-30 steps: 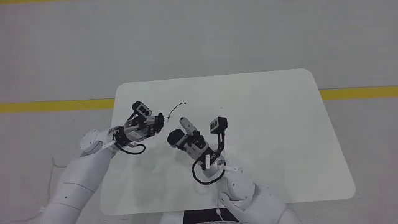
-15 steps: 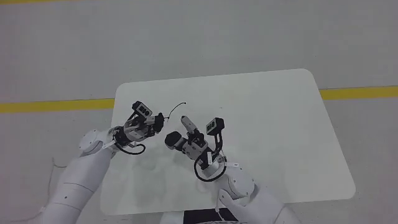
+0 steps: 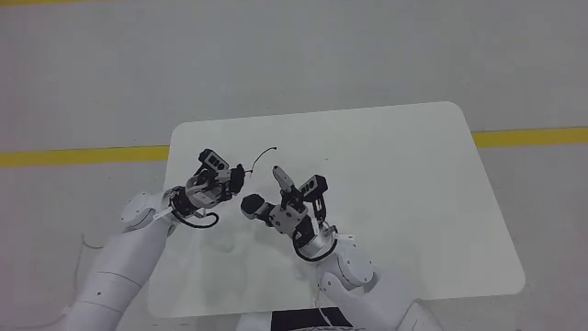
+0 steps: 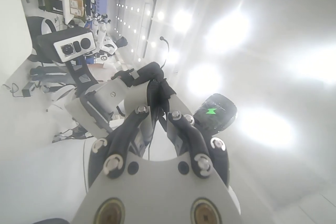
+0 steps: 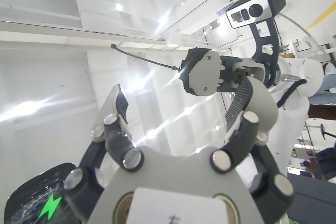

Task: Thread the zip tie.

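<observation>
While the zip tie (image 3: pixel 261 154) is pinched in the left gripper (image 3: pixel 235 180), the right gripper (image 3: pixel 269 187) is held spread just beside it.

The black tie is clamped near one end between the left gripper's pressed-together fingers (image 4: pixel 172 101), and its free length is seen curving up and away from them toward the far side of the white table (image 3: pixel 413 193), ending in a small head. Both grippers are found over the near left part of the table, tilted upward, with the right one set just to the right of the left one. In the right wrist view the right gripper's ribbed pads (image 5: pixel 237 99) are seen wide apart, nothing is held between them, and the tie is seen beyond them, apart from both pads.
</observation>
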